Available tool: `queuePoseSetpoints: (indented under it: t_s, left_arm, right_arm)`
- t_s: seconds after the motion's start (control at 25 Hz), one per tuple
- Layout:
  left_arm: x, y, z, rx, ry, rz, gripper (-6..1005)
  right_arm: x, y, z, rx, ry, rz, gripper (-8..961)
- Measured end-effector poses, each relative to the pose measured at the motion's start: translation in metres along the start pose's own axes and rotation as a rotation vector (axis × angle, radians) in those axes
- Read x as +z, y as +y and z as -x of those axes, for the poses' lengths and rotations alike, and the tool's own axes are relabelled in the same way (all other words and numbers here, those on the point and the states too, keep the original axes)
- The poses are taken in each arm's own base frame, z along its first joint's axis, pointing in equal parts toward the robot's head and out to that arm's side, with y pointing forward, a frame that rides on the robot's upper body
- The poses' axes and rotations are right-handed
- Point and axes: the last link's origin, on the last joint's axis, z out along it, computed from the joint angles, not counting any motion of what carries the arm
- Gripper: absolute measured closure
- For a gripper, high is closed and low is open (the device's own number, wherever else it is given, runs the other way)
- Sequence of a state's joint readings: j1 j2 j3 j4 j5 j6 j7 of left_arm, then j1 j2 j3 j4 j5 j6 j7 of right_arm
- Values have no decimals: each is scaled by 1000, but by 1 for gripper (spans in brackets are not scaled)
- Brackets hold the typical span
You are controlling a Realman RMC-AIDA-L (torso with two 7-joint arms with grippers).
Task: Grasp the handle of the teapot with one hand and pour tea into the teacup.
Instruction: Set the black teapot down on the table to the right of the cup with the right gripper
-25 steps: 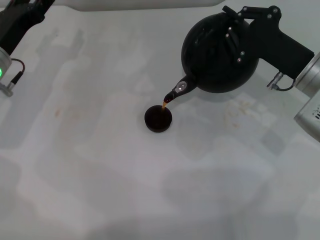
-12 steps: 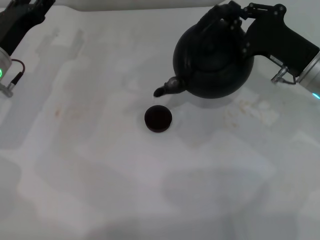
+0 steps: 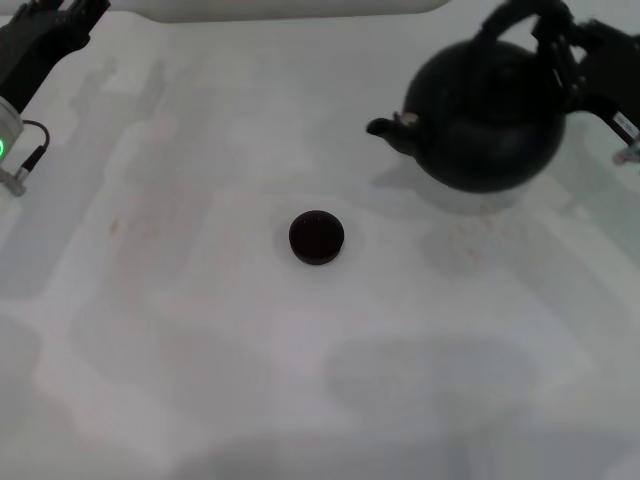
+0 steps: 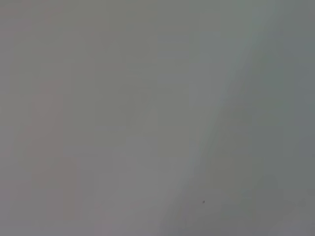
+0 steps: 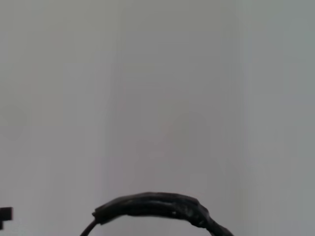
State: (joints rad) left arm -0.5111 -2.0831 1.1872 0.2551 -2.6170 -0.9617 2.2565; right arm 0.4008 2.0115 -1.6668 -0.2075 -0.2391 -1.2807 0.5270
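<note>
The matte black teapot [image 3: 487, 115] stands upright at the far right of the head view, its stubby spout [image 3: 385, 129] pointing left. My right gripper [image 3: 556, 28] is shut on the black arched handle [image 3: 512, 18] at its top. The handle also shows in the right wrist view [image 5: 152, 206]. The small dark teacup [image 3: 316, 237] sits on the white table near the middle, well left of and nearer than the teapot, with dark liquid in it. My left arm [image 3: 35, 45] is parked at the far left corner.
The white tabletop [image 3: 200, 330] has faint stains below the teapot [image 3: 470, 235]. A cable and a green light [image 3: 8, 148] show on the left arm. The left wrist view shows only blank grey surface.
The teapot has gone from tilted and pouring over the cup to upright. My right gripper has carried it back and to the right, away from the cup. The stream has stopped.
</note>
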Motion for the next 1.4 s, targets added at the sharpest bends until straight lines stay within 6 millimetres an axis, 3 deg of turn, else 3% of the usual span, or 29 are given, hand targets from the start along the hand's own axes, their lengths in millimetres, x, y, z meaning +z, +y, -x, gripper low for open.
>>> queuePoseSetpoints:
  t_s: [0.2,0.4,0.72,1.4]
  left_arm:
    - [-2,0,1,-5,3,-3,272]
    - [-2,-1,1,-5,2,-2,272]
    - [-3,-2,2,-5,-2,-7,272]
    - [-4,-2,2,-3,-3,-8,273]
  right_arm:
    - [-34,-2,-15,52,30,-71,788]
    - [-48,2,-25,73,64,-72,781]
    - [-42,18,-31,54,106,20,769]
    - [-41,14,-36,61,144,-9,744]
